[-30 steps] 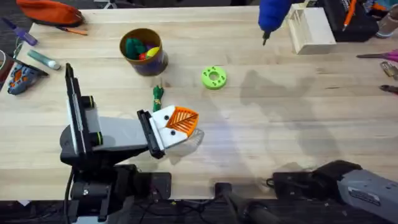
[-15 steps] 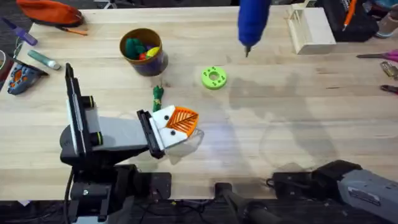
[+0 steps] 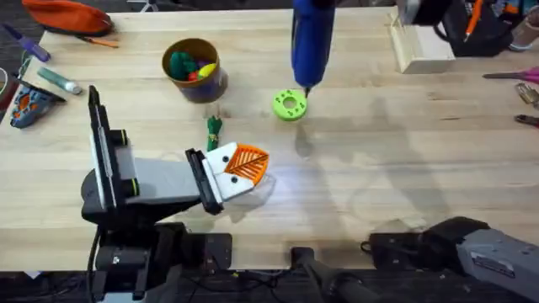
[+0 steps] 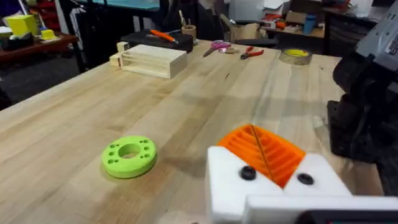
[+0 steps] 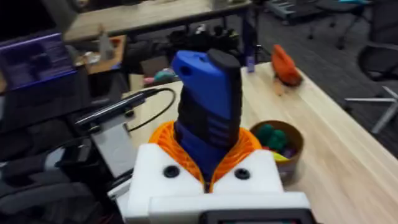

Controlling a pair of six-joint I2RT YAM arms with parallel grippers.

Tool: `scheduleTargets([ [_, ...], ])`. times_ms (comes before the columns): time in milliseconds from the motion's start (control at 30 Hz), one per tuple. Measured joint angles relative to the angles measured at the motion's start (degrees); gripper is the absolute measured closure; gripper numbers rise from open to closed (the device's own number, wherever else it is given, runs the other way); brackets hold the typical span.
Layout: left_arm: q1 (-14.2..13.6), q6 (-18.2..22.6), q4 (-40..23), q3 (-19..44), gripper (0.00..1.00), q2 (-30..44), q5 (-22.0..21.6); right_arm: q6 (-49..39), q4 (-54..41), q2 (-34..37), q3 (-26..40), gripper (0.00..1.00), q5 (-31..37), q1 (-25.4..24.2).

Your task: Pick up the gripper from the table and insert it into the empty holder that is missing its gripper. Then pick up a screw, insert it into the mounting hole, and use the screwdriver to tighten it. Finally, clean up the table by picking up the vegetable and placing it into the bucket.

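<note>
Both hands closed: right hand around upright screwdriver, aloft.

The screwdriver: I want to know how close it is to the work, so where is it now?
In the overhead view the screwdriver hangs near the table's far middle, tip just over the green ring, clamped in the right gripper.

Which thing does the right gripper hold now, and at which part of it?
The right gripper holds the blue screwdriver by its handle, clamped between the orange pads. The left gripper holds nothing.
</note>
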Motion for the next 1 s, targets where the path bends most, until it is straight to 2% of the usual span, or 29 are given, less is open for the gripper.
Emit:
scheduleTargets([
  [233,0.0,0.0,0.0,-0.01,0.989,0.0,0.0,-2.28,1.57,4.86,-0.04,0.975,-7.79,3.43],
  [567,0.0,0.0,0.0,-0.01,0.989,0.0,0.0,-4.31,13.07,11.87,-0.2,0.975,-18.35,6.55],
  [1000,0.0,0.0,0.0,0.0,0.989,0.0,0.01,-9.29,14.51,12.43,-0.26,0.975,-22.22,10.29],
])
